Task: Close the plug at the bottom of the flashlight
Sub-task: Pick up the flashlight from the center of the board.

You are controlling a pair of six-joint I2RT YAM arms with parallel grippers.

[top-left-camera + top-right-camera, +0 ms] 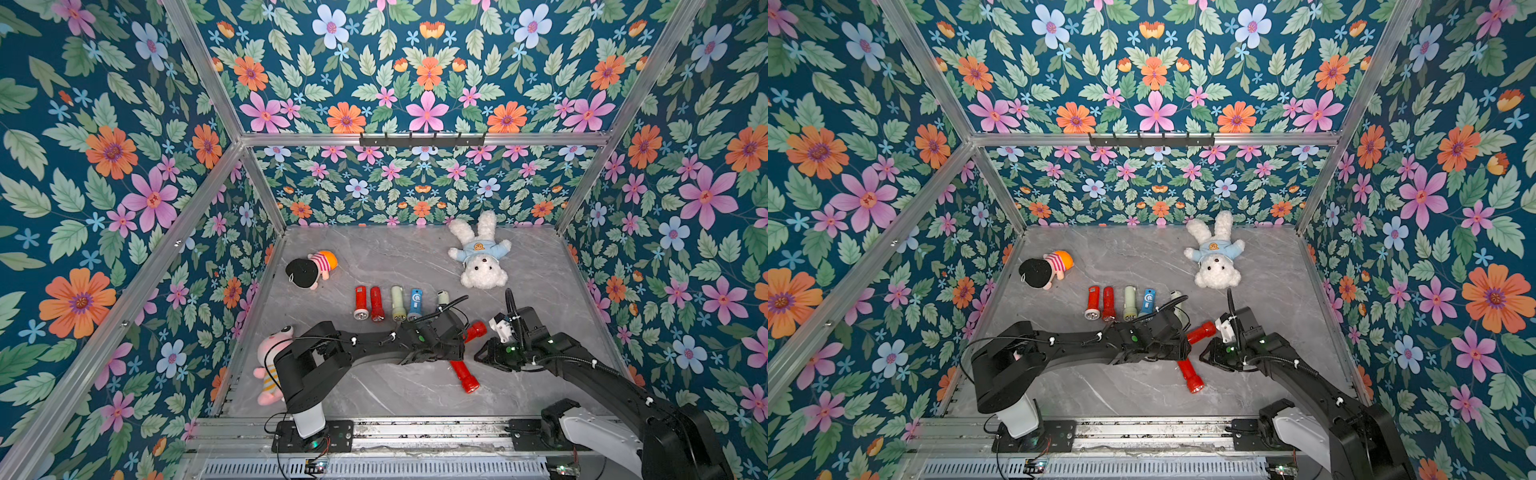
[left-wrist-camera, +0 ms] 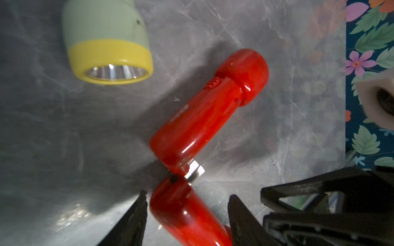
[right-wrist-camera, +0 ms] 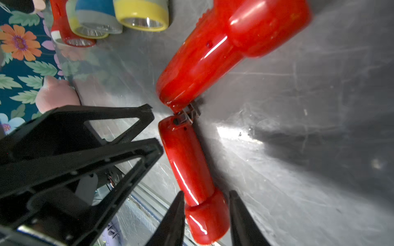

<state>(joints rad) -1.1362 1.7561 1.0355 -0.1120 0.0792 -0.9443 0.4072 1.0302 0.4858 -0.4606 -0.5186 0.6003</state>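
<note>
Left end effector: jaws apart, straddling the tail of the near red flashlight, with a gap showing, not clamped. Right end effector: jaws apart above the bench to its right, not around its head. Far red flashlight lies tail-to-tail with it on the bench, metal plug sticking out at the joint. Row of flashlights just behind the left wrist, bear further back. Bare bench to the right and front.

A robotics lab test cell: an aluminium frame lined with floral wallpaper encloses a grey marbled desk. The left arm and right arm are bolted to a metal rail in front; a plush bear and a row of flashlights lie there.
</note>
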